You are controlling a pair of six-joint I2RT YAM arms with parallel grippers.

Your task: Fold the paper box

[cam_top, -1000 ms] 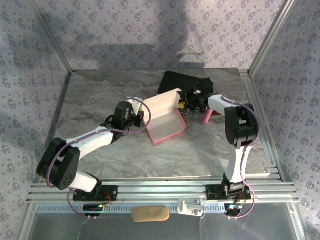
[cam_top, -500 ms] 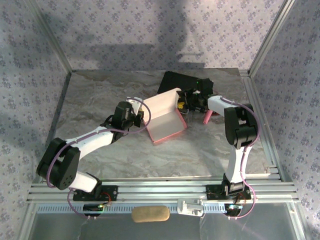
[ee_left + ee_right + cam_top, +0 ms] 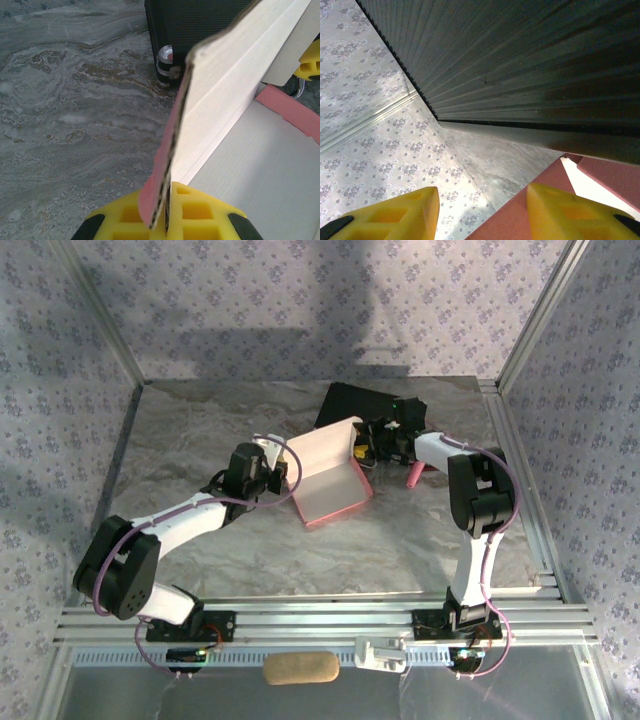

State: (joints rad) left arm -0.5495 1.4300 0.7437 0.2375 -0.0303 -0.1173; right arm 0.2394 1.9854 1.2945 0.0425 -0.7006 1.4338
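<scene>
Paper box [image 3: 330, 480] sits mid-worktop [image 3: 200, 430], just in front of the black case [image 3: 360, 405]. Its base panel lies flat with the paler inside up. The back panel stands raised and leans a little, and a salmon rim shows along the near and right edges.

Left tool [image 3: 283, 468] is at the box's left side. Left wrist view: left tool [image 3: 162, 222] is closed right down on a standing card edge of the paper box [image 3: 235, 85]. The yellow pads [image 3: 200, 220] squeeze it from both sides, pink face to the left and pale face to the right. Beyond it is the black case [image 3: 200, 20] with a metal latch [image 3: 167, 62].

Right tool [image 3: 362, 448] is at the right end of the raised panel, close against the case. Right wrist view: right tool [image 3: 482, 210] has its yellow fingers [image 3: 400, 212] spread wide with nothing gripped. Pink card of the paper box [image 3: 520, 200] runs in the gap low in frame; can't tell if it touches either finger. The ribbed black case [image 3: 530, 60] is overhead.

Pink stick [image 3: 411, 476] lies on the worktop beside the right forearm.

Versus a second ago: right tool has crept slightly toward the box. Box pose, left arm and pink stick look unchanged.
</scene>
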